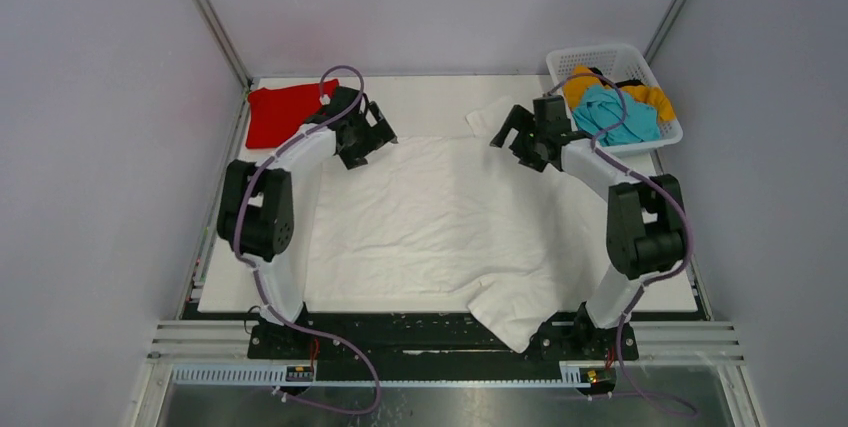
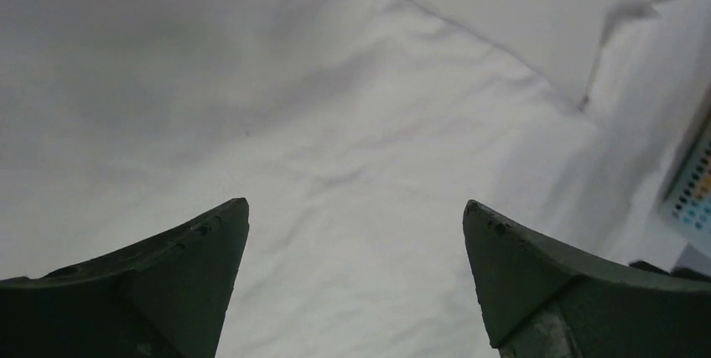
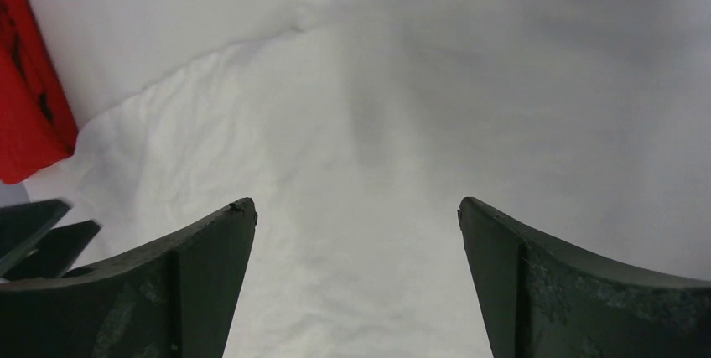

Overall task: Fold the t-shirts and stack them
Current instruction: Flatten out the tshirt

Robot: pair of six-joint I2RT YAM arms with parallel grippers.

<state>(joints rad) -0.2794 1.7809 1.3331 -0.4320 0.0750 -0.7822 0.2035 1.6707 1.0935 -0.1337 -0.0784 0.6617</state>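
Wide open and empty, the left gripper (image 2: 355,202) and right gripper (image 3: 356,203) hover above the far edge of the white t-shirt (image 1: 430,217) spread on the table (image 1: 430,97), and we advise pinching both far corners evenly before folding.

Top camera is looking down over the whole table (image 1: 430,97). Wrist cameras are facing inward, close above the shared white shirt (image 2: 335,165).

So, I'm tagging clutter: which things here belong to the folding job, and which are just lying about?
Job: white t-shirt, spread out; red t-shirt; teal shirt and orange-yellow shirt, both in the white lattice basket.
Lying about: that basket itself.
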